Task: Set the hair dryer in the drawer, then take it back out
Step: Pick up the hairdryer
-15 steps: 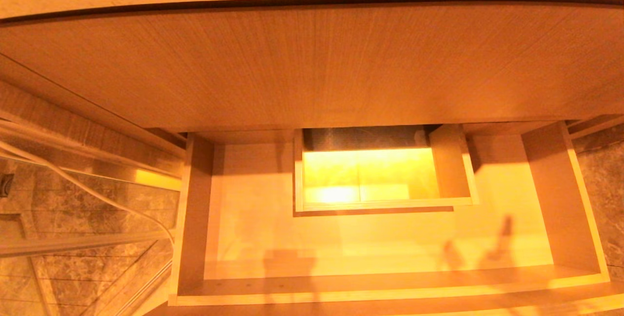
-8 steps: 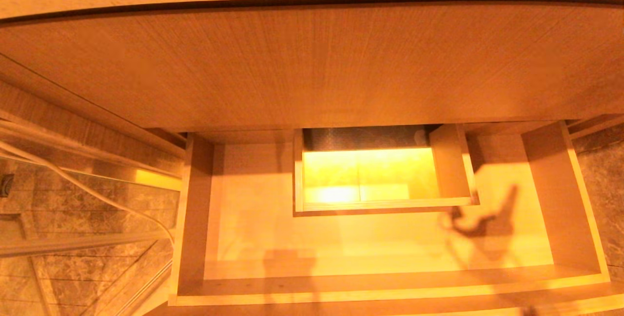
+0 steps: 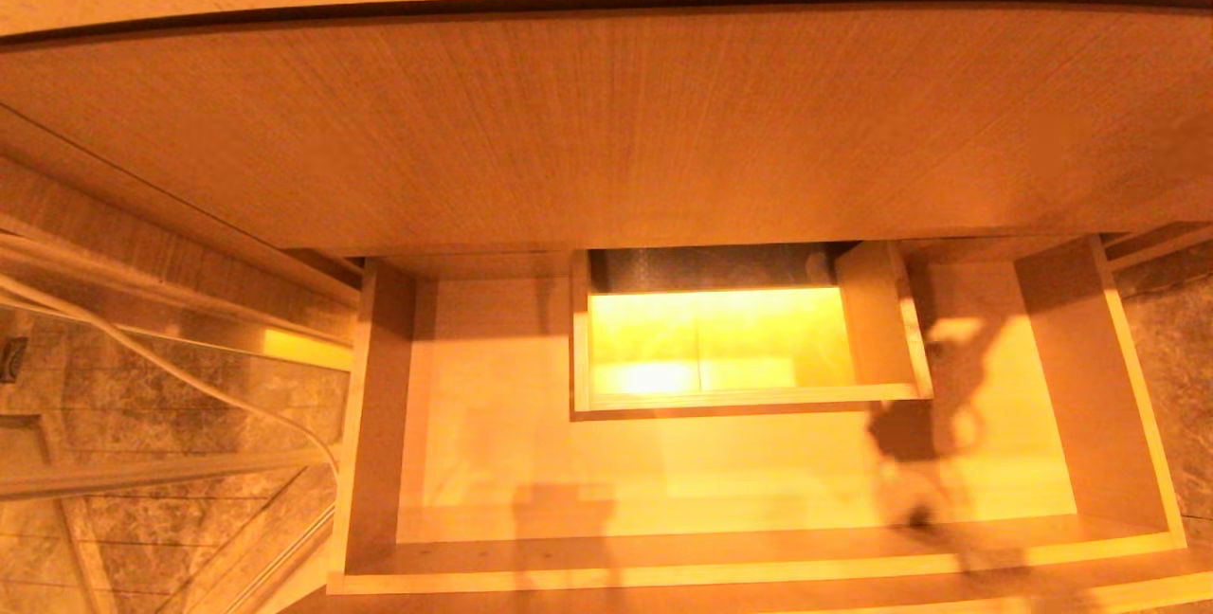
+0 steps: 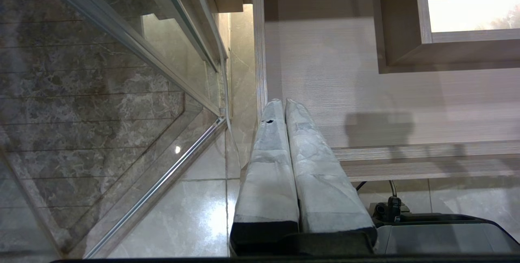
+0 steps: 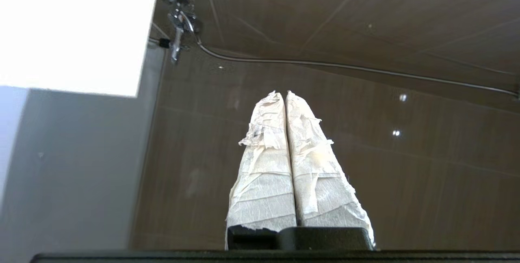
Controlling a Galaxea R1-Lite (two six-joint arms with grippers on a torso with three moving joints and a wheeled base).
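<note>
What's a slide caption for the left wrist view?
Left gripper shut, empty, parked at the corner of the open drawer; hair dryer not in view.

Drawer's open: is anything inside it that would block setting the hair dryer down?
Nothing visible does. The drawer floor is bare apart from its boxed cut-out at mid-back. The hair dryer itself is in no view.

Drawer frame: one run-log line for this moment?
drawer: open, no hair dryer seen | left pincer: shut, empty, beside drawer's left wall | right pincer: shut, empty, facing tiled wall
</note>
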